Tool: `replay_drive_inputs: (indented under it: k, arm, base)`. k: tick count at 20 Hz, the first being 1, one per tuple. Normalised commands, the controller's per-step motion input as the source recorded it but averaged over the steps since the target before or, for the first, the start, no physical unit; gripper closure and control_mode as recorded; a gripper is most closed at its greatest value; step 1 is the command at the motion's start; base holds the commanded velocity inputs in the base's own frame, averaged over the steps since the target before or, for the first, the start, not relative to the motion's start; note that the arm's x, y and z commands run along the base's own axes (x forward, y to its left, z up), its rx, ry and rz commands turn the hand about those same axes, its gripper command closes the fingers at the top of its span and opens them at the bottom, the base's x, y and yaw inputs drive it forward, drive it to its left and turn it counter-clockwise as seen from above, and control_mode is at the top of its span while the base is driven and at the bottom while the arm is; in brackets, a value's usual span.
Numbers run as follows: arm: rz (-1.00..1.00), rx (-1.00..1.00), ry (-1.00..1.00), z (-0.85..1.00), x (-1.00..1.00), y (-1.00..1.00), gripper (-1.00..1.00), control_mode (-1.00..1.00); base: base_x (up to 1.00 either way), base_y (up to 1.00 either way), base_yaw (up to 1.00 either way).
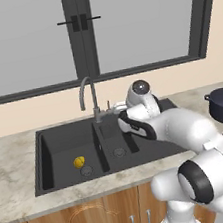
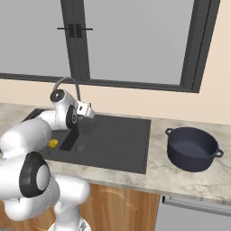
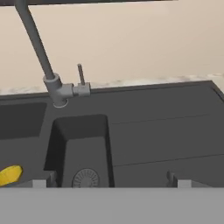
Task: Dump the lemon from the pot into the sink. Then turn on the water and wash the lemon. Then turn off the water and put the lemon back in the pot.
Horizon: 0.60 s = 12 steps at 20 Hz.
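Robot arm reaching toward the faucet, lemon lying in the sink.

The lemon [image 1: 79,162] sits in the larger basin of the black sink [image 1: 45,159], lower left of the left base view, so dumping looks done. The jaws stand spread and empty, the gripper [image 3: 109,183] aimed toward the faucet lever [image 3: 80,74], likely to start the water. The right base view adds the empty pot [image 2: 191,148] on the tabletop [image 2: 158,173], right of the sink.
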Motion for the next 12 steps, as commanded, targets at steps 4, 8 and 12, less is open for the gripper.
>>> replay_drive_inputs:
  k: [4,8,12]
  arm:
    - [0.02,0.0,0.1,0.0,0.35,-0.01,-1.0,-1.0]
    - [0.12,0.07,0.0,0.09,0.23,-0.03,-1.0,-1.0]
    - [0.02,0.01,-0.01,0.0,0.14,0.12,-1.0,-1.0]
  base:
    - [0.0,0.0,0.0]
    - [0.0,0.0,0.0]
    - [0.0,0.0,0.0]
